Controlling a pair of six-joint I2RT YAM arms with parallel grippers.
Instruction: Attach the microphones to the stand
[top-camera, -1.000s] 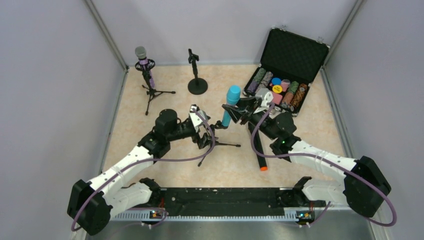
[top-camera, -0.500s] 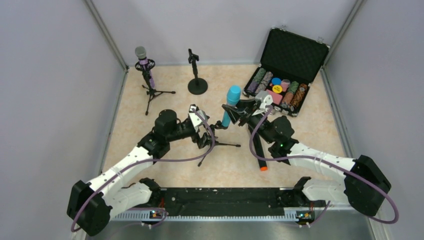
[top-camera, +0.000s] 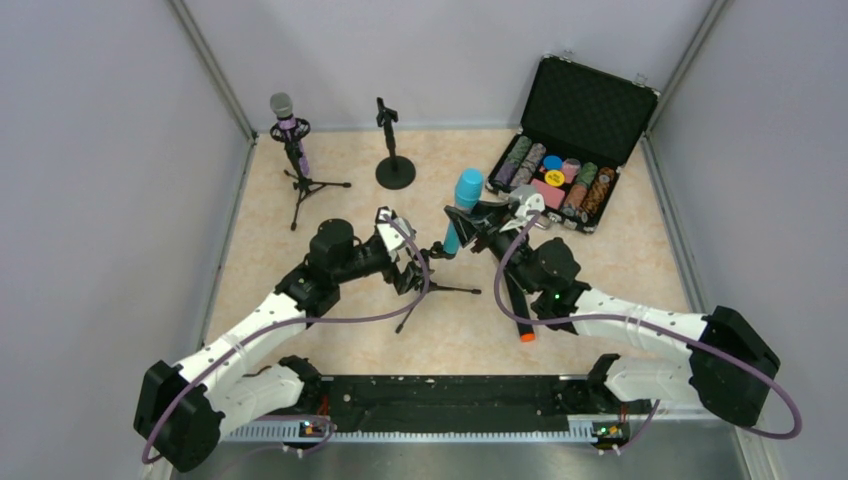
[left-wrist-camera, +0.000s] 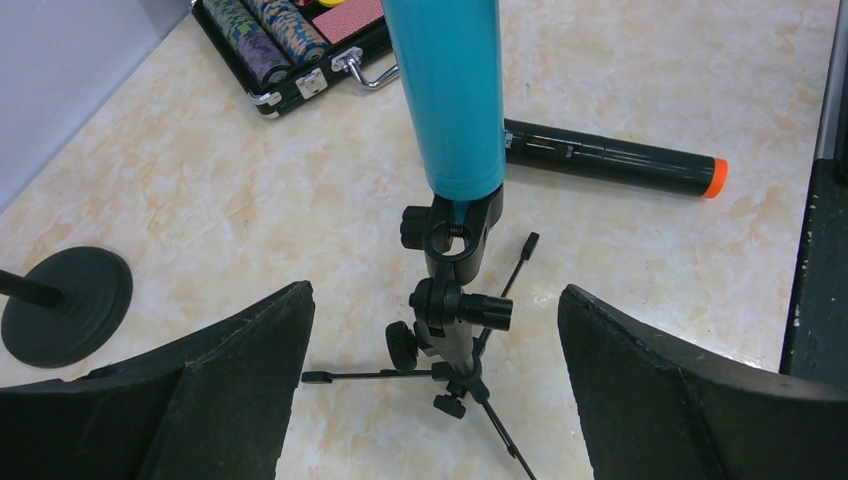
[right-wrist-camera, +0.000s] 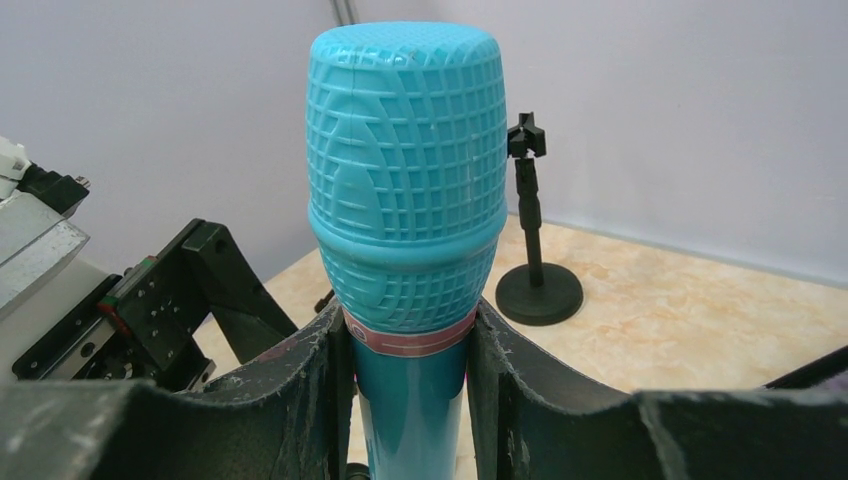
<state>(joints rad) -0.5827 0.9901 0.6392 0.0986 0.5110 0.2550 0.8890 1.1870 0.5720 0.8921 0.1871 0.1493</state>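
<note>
The right end effector (right-wrist-camera: 410, 375) is closed on the light blue microphone (right-wrist-camera: 405, 200), with one finger on each side of the body just below the mesh head. The microphone stands nearly upright, and its lower end meets the clip on top of a small tripod stand (left-wrist-camera: 455, 300) in the middle of the counter (top-camera: 330, 215). I cannot tell if it is fully seated in the clip.

The left end effector (left-wrist-camera: 440, 335) is wide open and holds nothing. Its fingers (left-wrist-camera: 250, 390) are on both sides of the stand and do not touch it.

The black microphone with the orange end (left-wrist-camera: 610, 160) lies flat on the counter, near the stand. The purple microphone (top-camera: 285, 120) sits in another tripod stand (top-camera: 300, 185) at the far left. A round-base stand (top-camera: 393, 165) and an open case of chips (top-camera: 560, 180) are at the far side.
</note>
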